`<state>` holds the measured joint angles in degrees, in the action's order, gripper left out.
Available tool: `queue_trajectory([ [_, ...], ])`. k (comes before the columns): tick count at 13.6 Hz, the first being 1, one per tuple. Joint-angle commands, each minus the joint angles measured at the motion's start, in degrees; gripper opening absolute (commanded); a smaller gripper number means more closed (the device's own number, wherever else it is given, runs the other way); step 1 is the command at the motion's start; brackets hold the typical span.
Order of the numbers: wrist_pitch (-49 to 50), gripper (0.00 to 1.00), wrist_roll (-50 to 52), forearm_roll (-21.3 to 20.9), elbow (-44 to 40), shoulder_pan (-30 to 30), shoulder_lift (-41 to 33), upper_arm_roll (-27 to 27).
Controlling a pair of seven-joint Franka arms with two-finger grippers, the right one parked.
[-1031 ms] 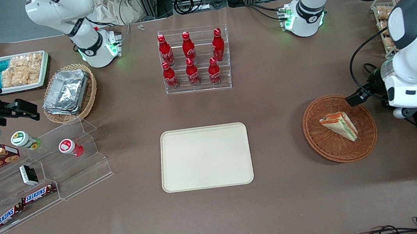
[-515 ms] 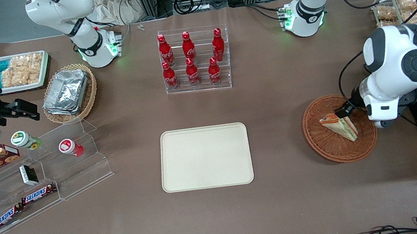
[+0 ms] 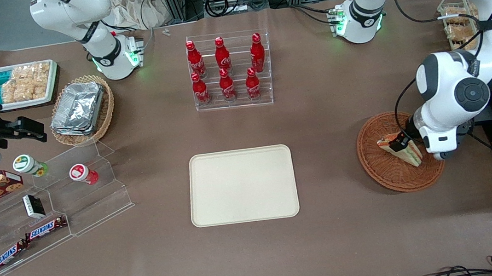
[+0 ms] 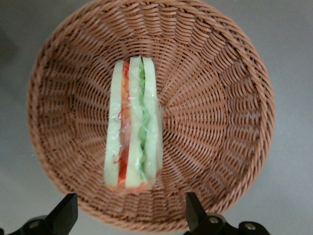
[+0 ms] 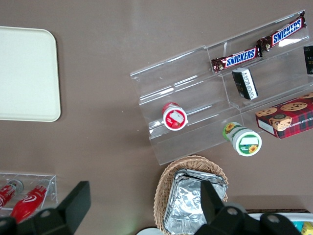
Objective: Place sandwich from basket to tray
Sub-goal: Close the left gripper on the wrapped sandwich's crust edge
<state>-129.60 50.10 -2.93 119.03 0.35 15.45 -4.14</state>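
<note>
Wrist camera is showing our gripper (image 4: 129, 215) hovering over the basket (image 4: 230, 98), fingers spread wide with the sandwich (image 4: 133, 129) lying between and just ahead of them. We are risking a slip, we judge: the clear wrap looks slick, and pads closing low could snag the wicker.

The basket (image 4: 230, 98) is woven from reddish-brown wicker — ribbed and rough. The sandwich (image 4: 133, 127) is wrapped in clear, glossy film. The tray (image 3: 242, 185) is seen as smooth, matt cream plastic. The gripper (image 4: 131, 218), hovering wide open above the sandwich, is finished in matt black. The table (image 3: 317, 116) is bare, hard and dull brown — smooth.
</note>
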Motion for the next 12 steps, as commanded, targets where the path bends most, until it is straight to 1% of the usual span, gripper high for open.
queue_trajectory([
  [1, -2.93, 0.99, 1.93, -1.02, 0.59, 0.00, 1.76, 0.97],
  [4, -4.86, 0.99, 1.93, -1.02, 0.59, 0.09, 3.35, 1.94],
  [10, -7.85, 0.99, 2.72, -1.02, 0.77, 0.00, 6.16, 2.03],
  [12, -8.47, 0.97, 2.63, -1.02, 0.94, 0.00, 6.60, 2.03],
])
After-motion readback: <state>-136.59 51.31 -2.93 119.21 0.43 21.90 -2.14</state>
